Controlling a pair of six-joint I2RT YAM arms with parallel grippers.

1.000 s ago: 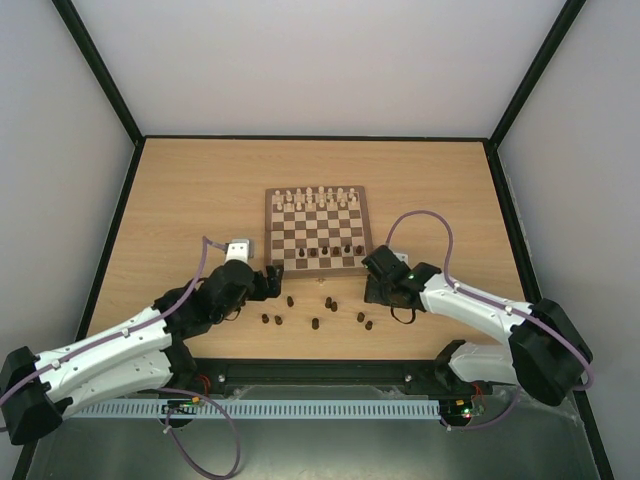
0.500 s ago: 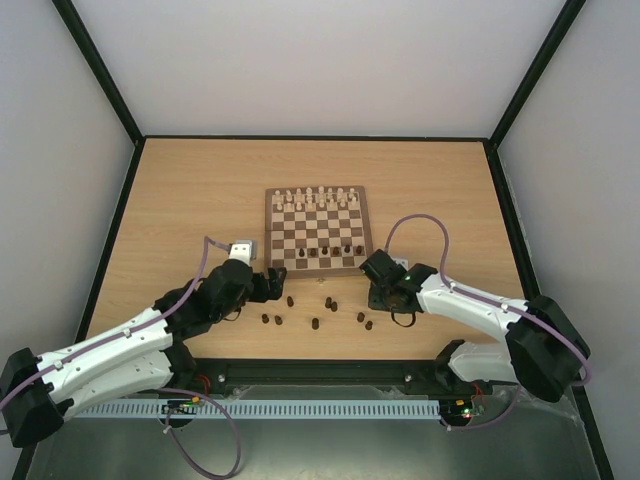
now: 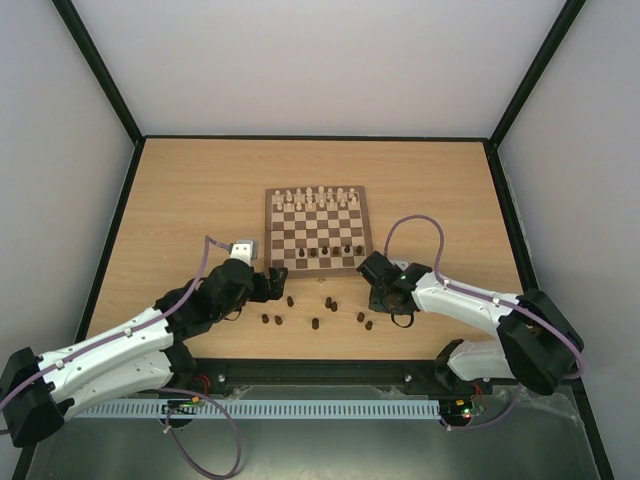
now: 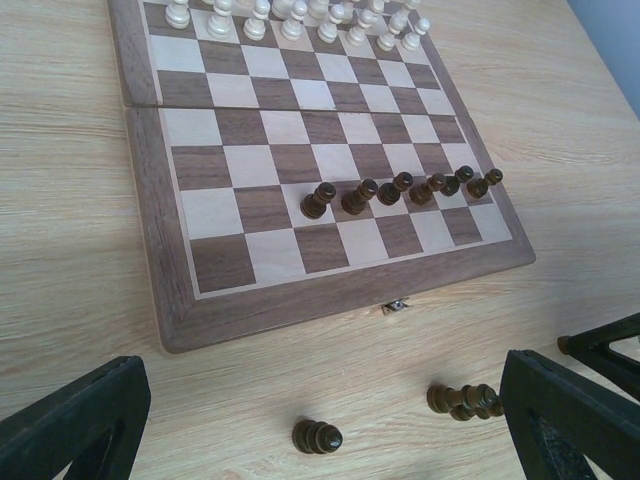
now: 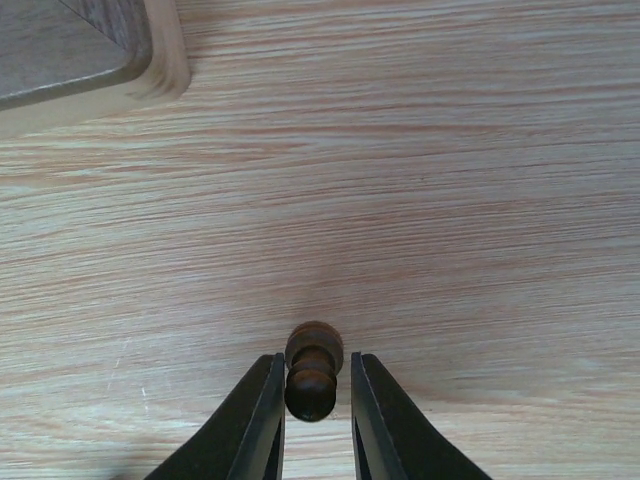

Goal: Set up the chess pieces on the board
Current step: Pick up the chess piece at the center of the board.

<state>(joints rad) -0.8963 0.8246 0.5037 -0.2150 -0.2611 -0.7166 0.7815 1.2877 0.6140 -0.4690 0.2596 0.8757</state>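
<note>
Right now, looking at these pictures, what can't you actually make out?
Right wrist view: whether the right gripper grips the dark pawn; gaps too thin to judge.
Top view: loose dark pieces too small to identify.
Left wrist view: white chessmen cut by the top edge.

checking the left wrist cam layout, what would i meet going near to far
loose upright dark brown wooden chess piece → checkered wooden chessboard's mid-brown near border → row of dark brown pawns → cream-white chessmen at the far edge
</note>
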